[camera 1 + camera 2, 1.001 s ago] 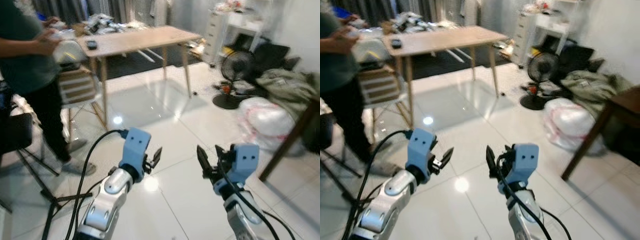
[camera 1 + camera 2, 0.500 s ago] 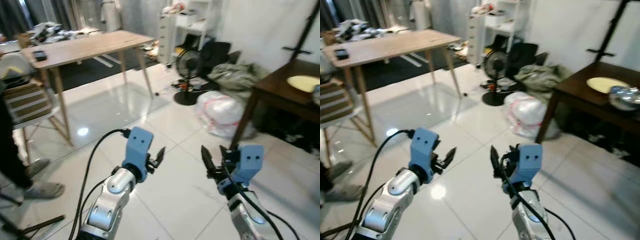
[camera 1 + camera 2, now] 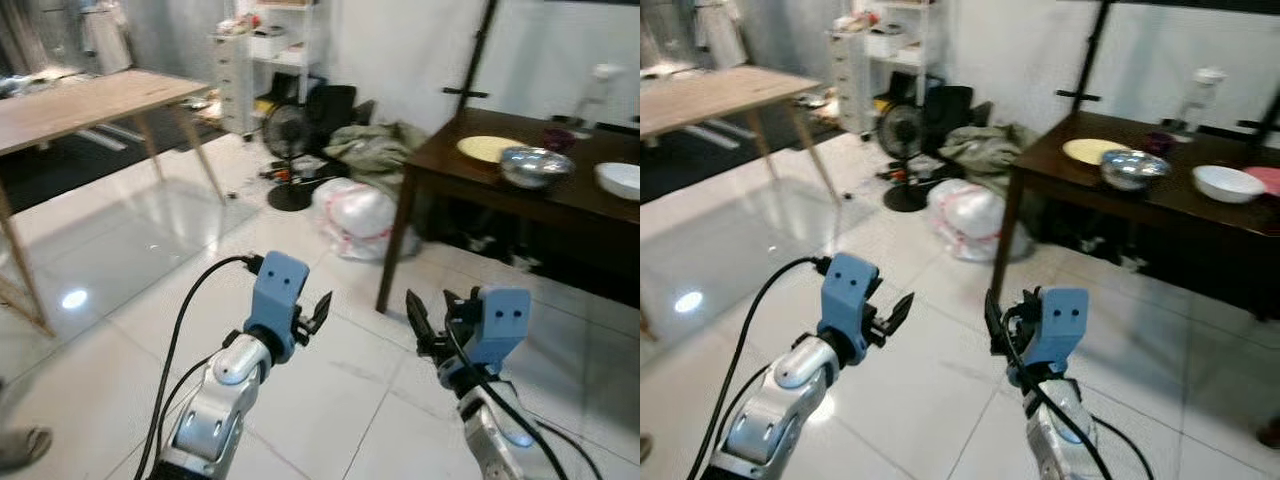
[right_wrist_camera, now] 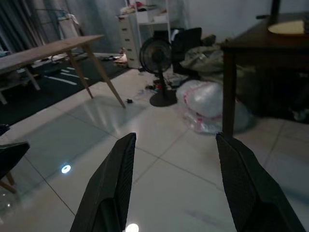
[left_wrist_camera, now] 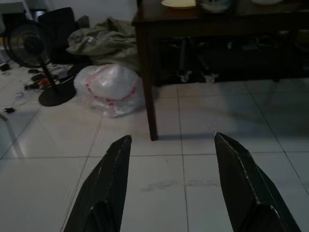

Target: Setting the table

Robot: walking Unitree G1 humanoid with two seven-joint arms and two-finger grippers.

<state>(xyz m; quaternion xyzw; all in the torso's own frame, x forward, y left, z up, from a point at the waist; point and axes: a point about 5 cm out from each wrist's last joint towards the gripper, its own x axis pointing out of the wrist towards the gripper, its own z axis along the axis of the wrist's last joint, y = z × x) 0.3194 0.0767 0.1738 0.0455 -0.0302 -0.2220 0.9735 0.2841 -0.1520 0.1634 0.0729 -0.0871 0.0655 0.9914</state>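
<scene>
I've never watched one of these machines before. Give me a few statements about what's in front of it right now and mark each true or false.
1. Both the left end effector and the right end effector are open and hold nothing. True.
2. A metal bowl sits on the dark table. True.
3. The yellow plate lies on the floor. False: it is on the dark table, beside the metal bowl.
4. A white bowl is on the dark table too. True.
5. The black fan stands on the light wooden table. False: it stands on the floor, near the white plastic bag.
</scene>
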